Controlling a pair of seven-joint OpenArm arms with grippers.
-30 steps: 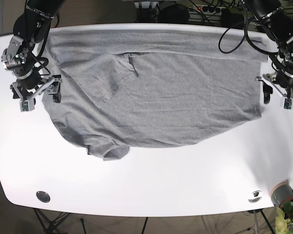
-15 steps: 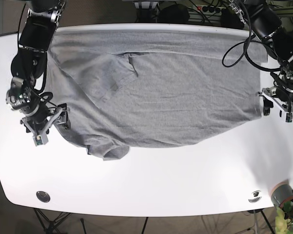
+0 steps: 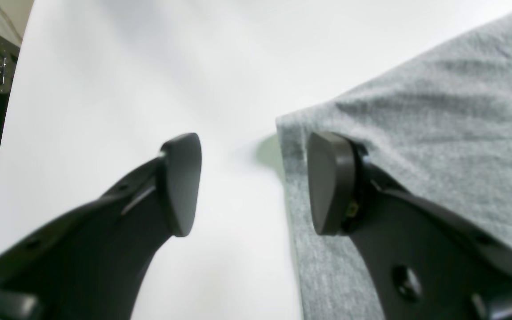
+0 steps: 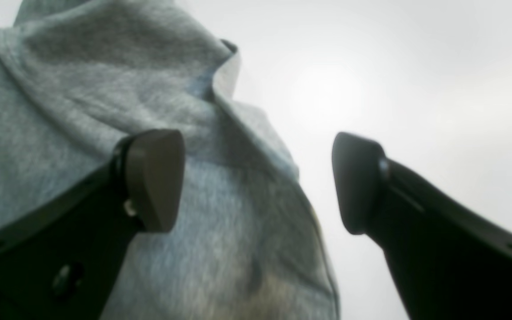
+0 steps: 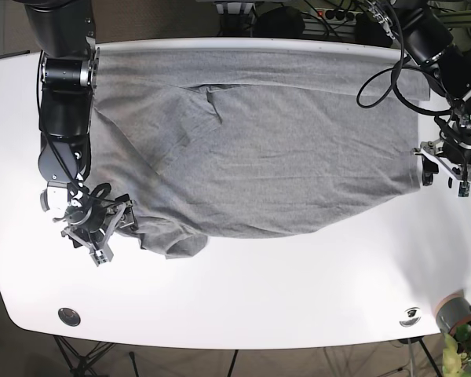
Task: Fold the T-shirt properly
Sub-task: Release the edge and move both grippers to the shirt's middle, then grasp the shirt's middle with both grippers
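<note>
**Soft grey shirt, both grippers open at its edges**

The grey knitted cotton T-shirt (image 5: pixel 251 149) lies spread across the white smooth table (image 5: pixel 298 290), from the far edge down to about the middle. It is mostly flat, with one raised crease near the collar side and a bunched sleeve (image 5: pixel 177 239) at the near left of the base view. I judge the cloth to be light, limp and not fragile. It will drape and stretch when lifted, and it can slide a little on this glossy tabletop, so a pinch of only one layer could drag the rest out of shape.

The left gripper (image 3: pixel 254 182) stands with its dark rounded pads well apart. One pad is over bare table and the other over the shirt's hemmed corner (image 3: pixel 291 133); nothing is between them yet. The right gripper (image 4: pixel 258 182) is also wide open and holds nothing. One pad is above the cloth, where a folded edge (image 4: pixel 238 111) stands up in a soft ridge.

The best holds seem to be these hemmed edges and corners, because the doubled, stitched fabric is thicker there and gives the pads more to bite.
</note>
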